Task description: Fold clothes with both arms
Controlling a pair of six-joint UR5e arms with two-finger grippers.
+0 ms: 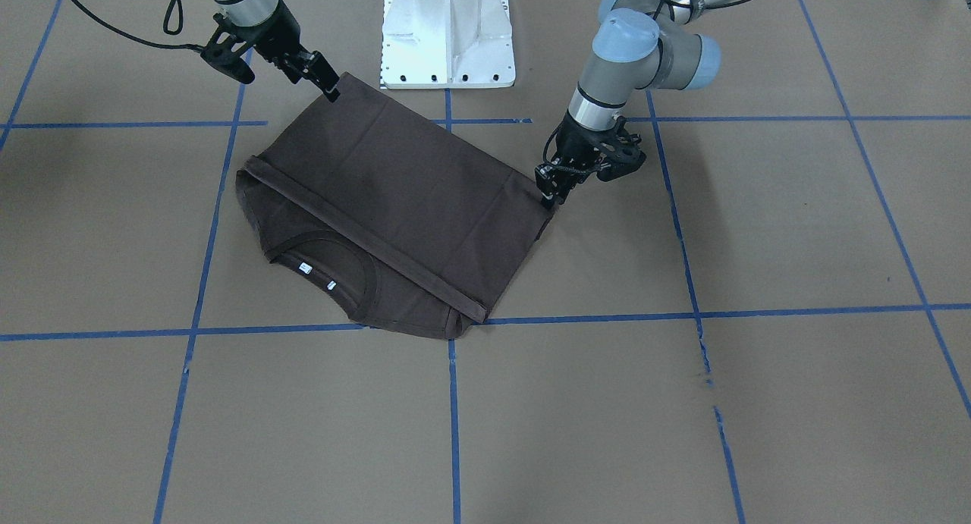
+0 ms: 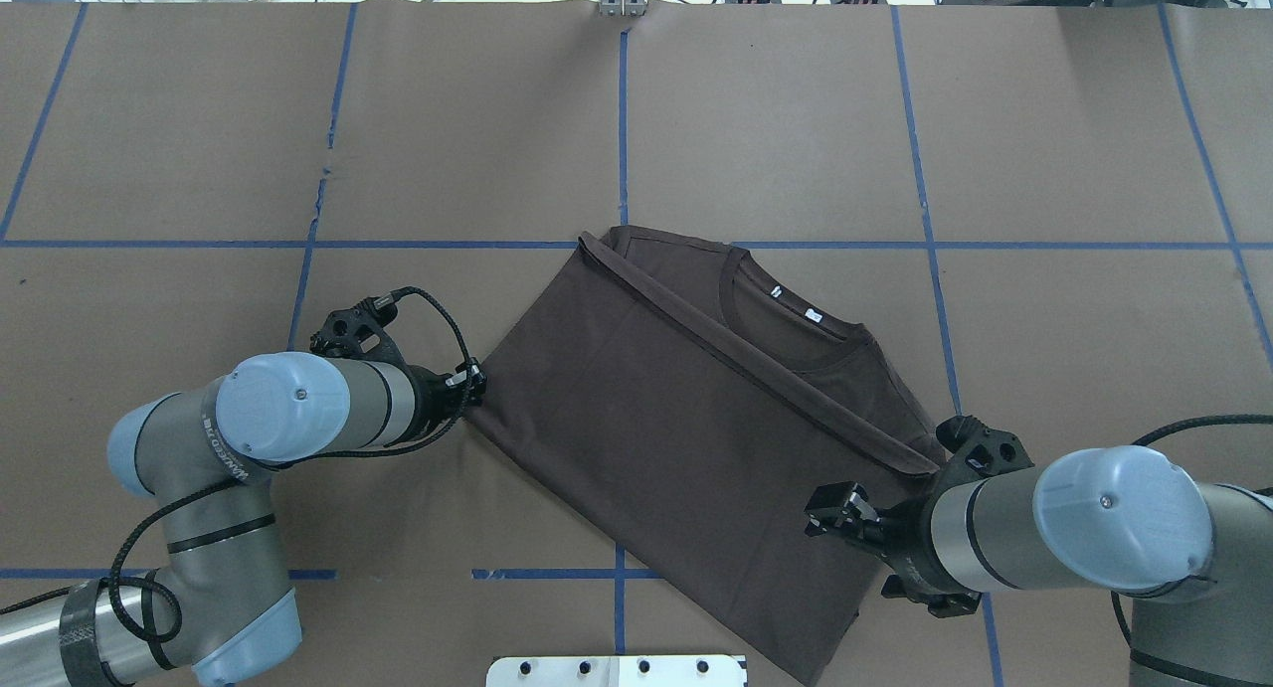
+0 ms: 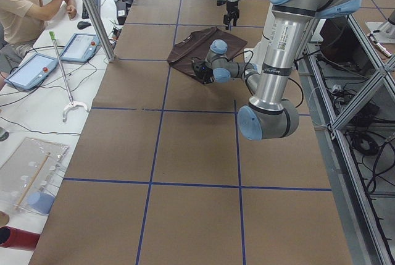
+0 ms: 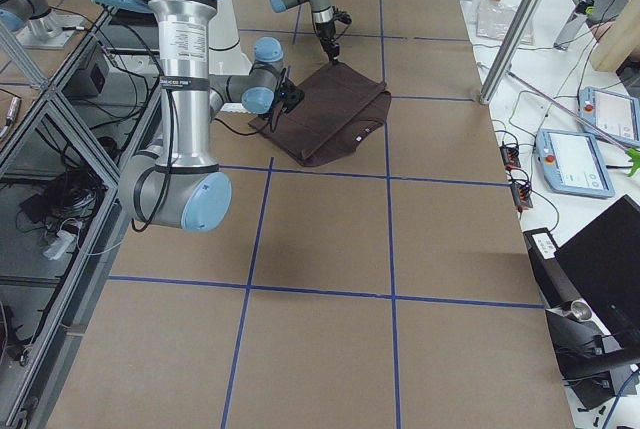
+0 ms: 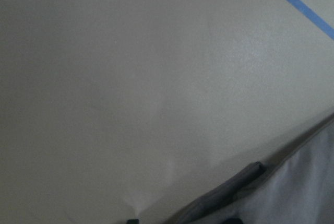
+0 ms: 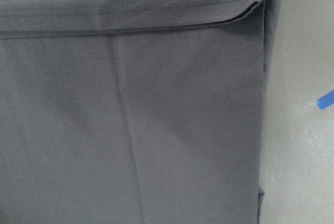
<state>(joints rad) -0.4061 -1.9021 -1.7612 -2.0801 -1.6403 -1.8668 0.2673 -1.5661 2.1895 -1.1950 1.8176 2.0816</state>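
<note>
The dark brown-grey T-shirt lies flat on the table. Its lower half is folded up over the chest, so the hem runs just below the collar and white neck tags. My left gripper is low at the crease's left corner, and its fingertips are closing on the cloth there. My right gripper hovers above the shirt near the crease's other corner, with no cloth lifted. It is open. The right wrist view shows mostly the folded cloth.
The white pedestal base stands just behind the shirt. Brown paper with blue tape lines covers the table. An operator sits past the table's side opposite the pedestal with tablets and tools.
</note>
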